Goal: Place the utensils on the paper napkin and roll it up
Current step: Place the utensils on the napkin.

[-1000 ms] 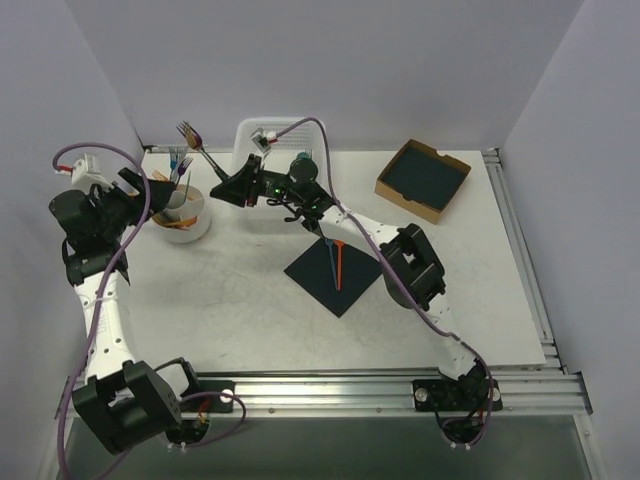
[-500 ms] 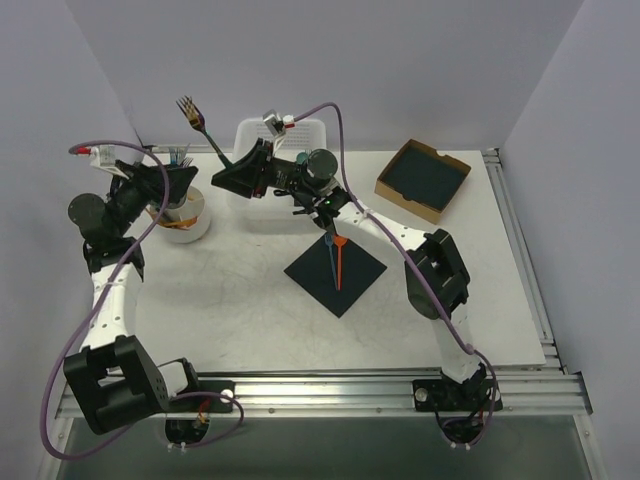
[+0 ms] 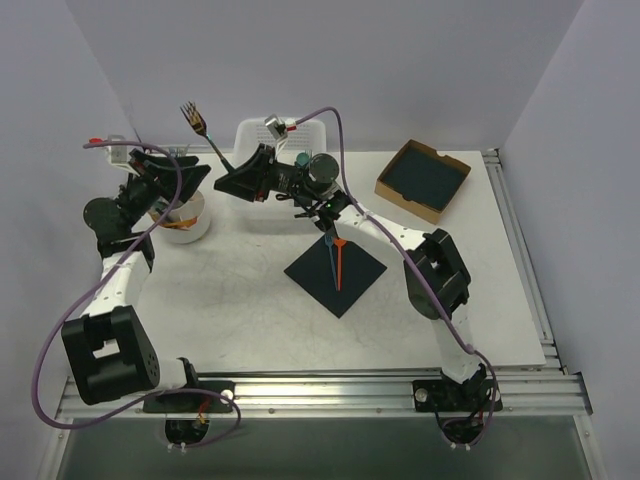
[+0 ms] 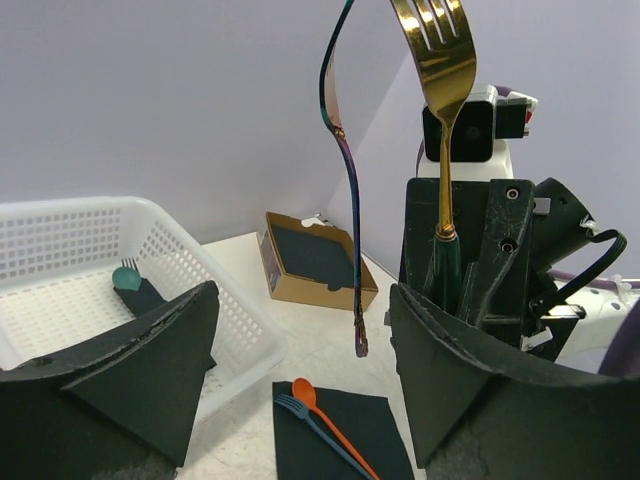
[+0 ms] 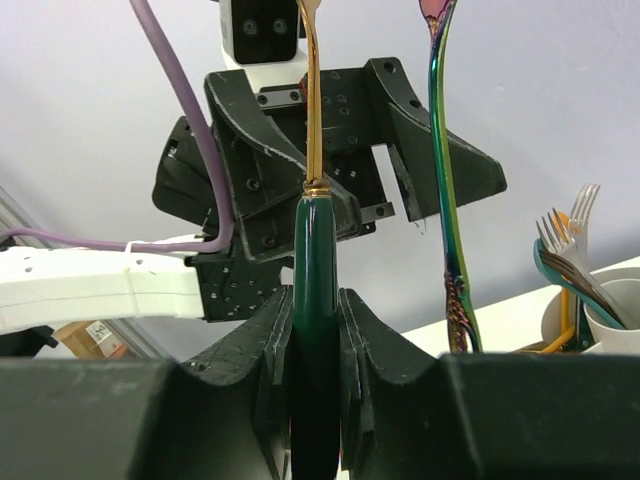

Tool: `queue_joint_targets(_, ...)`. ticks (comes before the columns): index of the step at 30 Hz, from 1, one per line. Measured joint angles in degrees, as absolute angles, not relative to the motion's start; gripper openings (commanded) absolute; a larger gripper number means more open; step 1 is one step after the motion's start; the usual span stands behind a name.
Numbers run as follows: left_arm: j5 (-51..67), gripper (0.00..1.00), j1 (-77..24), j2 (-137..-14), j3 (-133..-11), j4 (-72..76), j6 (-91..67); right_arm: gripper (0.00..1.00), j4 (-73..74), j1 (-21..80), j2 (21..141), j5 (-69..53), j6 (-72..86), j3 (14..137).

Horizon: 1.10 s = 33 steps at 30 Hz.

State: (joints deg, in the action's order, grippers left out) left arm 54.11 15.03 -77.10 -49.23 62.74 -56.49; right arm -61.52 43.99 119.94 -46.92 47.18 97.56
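One fork (image 3: 207, 137), in right hand (image 3: 230, 172), now nearer left hand (image 3: 190, 178).

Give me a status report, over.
Left gripper open by the utensil cup. Right gripper shut on green-handled fork. Orange spoon, blue fork on flat napkin, unrolled.

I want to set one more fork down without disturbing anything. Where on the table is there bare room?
Bare: the patch between the cup, the paper napkin and the near rail; also the strip along the right rail, in front of the cardboard box. Crowded: back left, where the left gripper, right gripper, cup and basket meet.
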Motion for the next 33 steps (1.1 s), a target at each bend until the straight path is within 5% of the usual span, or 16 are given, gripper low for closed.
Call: queue_joint_targets(33, 52.1, 0.63, 9.2, -84.5, -57.6, 71.7, -62.9, 0.00, -66.2, 44.3, 119.5, -47.0, 51.0, 96.9)
